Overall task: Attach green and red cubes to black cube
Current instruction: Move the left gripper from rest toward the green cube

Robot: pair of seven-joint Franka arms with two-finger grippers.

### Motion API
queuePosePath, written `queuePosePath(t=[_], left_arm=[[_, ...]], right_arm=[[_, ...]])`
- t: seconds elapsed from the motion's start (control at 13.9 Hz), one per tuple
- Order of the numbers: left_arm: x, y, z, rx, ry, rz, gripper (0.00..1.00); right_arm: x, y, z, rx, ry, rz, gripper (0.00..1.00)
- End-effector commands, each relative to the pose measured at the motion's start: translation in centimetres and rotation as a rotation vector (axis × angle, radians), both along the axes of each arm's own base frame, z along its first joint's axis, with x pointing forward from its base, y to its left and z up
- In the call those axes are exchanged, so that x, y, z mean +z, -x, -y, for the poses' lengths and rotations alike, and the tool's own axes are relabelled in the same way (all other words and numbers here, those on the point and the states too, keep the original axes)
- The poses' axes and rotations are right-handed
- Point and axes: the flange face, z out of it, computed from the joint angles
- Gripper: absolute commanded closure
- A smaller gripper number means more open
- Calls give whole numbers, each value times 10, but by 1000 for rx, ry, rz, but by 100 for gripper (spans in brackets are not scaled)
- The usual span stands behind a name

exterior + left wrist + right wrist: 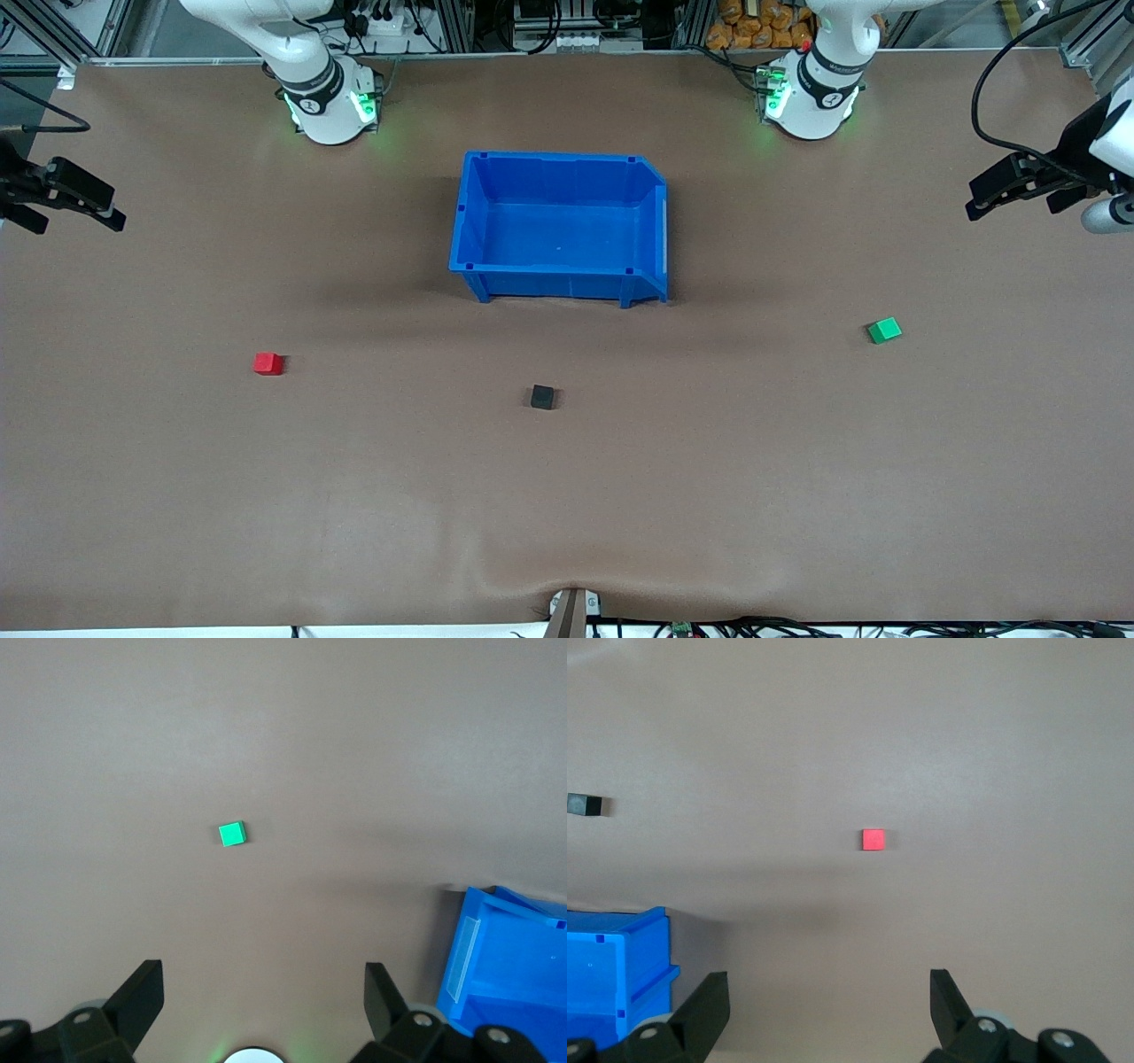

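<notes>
The black cube [542, 396] sits on the brown table, nearer to the front camera than the blue bin; it also shows in the right wrist view [584, 804]. The red cube [267, 363] lies toward the right arm's end and shows in the right wrist view [873, 840]. The green cube [884, 330] lies toward the left arm's end and shows in the left wrist view [232, 834]. My left gripper [983, 202] is open and empty, high over the table's edge [264, 979]. My right gripper [106, 213] is open and empty over the other edge [829, 985].
An empty blue bin [560, 226] stands mid-table, between the two arm bases; its corner shows in the left wrist view [509, 966] and in the right wrist view [616, 970]. Cables lie along the table's front edge.
</notes>
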Motion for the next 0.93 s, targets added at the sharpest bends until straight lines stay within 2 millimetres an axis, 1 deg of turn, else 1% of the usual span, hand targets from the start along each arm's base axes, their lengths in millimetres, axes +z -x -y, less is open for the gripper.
queuePosePath(t=[0.0,0.07,0.14,0.22,0.29,0.36,0.5,0.57,0.65,0.72,0.79,0.86], left_arm=[[-13,-10,-3,-17,26,-38,0],[-22,-15,-3,-6,25,-54,0],[-36,-21,-6,3,25,-80,0],[-60,-28,-9,11,26,-114,0],[-87,-40,-9,13,30,-119,0],[-109,-48,-13,32,26,-114,0],[-136,-61,-43,87,29,-122,0],[-144,-65,-49,96,30,-121,0],[-156,-66,-58,110,32,-133,0],[-167,-62,-66,117,34,-149,0],[-186,-55,-73,118,34,-161,0],[-197,-50,-73,117,33,-146,0]], right_arm=[[3,2,-1,-4,-16,3,0],[2,2,-1,-4,-16,1,0],[2,2,-1,-4,-16,1,0],[2,2,-1,-3,-16,1,0],[2,2,-1,-3,-16,1,0],[2,2,-1,-4,-16,1,0],[2,2,-1,-6,-16,1,0],[2,2,-1,-6,-16,1,0],[2,2,0,-7,-16,1,0],[2,2,0,-7,-16,0,0],[2,2,0,-7,-16,0,0],[2,2,0,-7,-16,1,0]])
